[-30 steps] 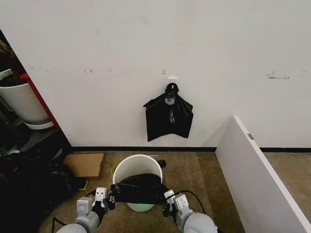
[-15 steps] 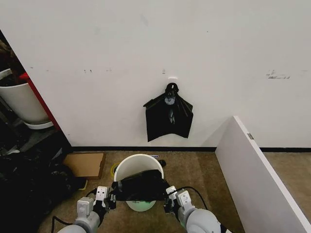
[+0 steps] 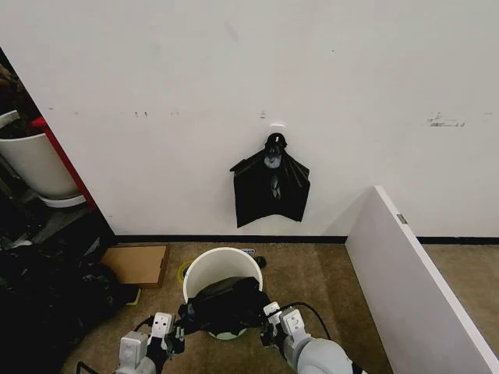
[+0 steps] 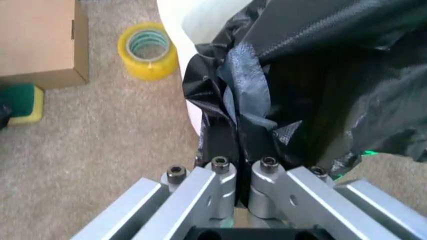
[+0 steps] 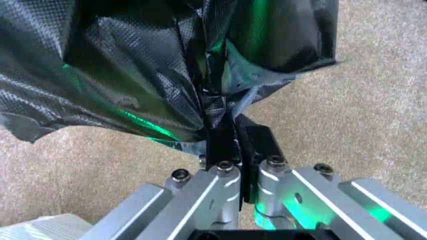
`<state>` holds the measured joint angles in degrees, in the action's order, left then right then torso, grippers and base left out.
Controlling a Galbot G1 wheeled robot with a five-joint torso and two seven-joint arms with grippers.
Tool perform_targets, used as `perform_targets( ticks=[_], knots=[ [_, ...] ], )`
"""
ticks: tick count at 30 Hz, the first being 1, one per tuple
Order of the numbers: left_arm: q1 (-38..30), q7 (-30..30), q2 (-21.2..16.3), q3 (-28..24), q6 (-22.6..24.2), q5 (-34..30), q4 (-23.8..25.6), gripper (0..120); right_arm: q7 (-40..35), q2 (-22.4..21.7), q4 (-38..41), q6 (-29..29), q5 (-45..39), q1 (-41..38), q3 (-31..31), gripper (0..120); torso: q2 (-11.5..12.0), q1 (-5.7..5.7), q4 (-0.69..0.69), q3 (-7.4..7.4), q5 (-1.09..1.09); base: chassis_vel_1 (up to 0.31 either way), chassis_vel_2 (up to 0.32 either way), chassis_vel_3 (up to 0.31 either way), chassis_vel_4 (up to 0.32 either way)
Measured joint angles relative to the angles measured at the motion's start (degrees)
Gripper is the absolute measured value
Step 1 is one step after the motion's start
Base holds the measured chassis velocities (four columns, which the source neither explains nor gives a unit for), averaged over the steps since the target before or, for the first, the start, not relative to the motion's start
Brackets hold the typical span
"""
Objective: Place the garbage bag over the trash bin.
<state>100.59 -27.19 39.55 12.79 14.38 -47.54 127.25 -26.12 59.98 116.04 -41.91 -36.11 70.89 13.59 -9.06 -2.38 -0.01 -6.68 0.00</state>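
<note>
The trash bin (image 3: 221, 265) is a round cream-white bucket on the carpet below me, with part of its wall (image 4: 193, 20) in the left wrist view. The garbage bag (image 3: 224, 305), black and crinkly, is stretched across the near side of its rim between both grippers. My left gripper (image 3: 178, 331) is shut on the bag's left edge (image 4: 230, 100). Its right edge (image 5: 213, 107) is pinched in my shut right gripper (image 3: 267, 326). The bag hides the near part of the bin.
A bunch of black bags (image 3: 270, 189) hangs from a hook on the white wall. A cardboard box (image 3: 139, 265) and a yellow tape roll (image 4: 148, 50) lie left of the bin. A white panel (image 3: 413, 288) slants at the right. Dark clutter and a white tub (image 3: 35, 164) stand at the left.
Both grippers have moved a little up and toward me with the bag. The bag still sits over the bin's near rim.
</note>
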Motion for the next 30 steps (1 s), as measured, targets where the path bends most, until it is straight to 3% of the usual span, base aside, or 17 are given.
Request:
perform_targets(
  ticks=[13, 28, 30],
  knots=[
    [-1.8, -0.5, 2.1, -0.1, 0.1, -0.6, -5.4, 0, -0.1, 1.9, -4.7, 0.0, 1.2, -3.8, 2.2, 0, 0.0, 0.00, 0.00, 0.00, -0.01, 0.000, 0.000, 0.000, 0.000],
    [-3.2, -1.2, 3.6, -0.2, 0.2, -0.8, -6.5, 0, -1.1, 2.9, -6.3, 0.0, 1.6, -4.0, 1.5, 0, 0.0, 0.00, -0.01, 0.00, 0.00, 0.000, 0.000, 0.000, 0.000],
    [-1.8, -1.3, 3.8, 0.3, 0.3, -0.4, -5.1, 10, -1.1, 2.5, -4.8, 0.0, 2.3, -2.1, 0.7, 0, 0.0, 0.00, 0.00, 0.00, 0.01, 0.000, 0.000, 0.000, 0.000]
  ],
)
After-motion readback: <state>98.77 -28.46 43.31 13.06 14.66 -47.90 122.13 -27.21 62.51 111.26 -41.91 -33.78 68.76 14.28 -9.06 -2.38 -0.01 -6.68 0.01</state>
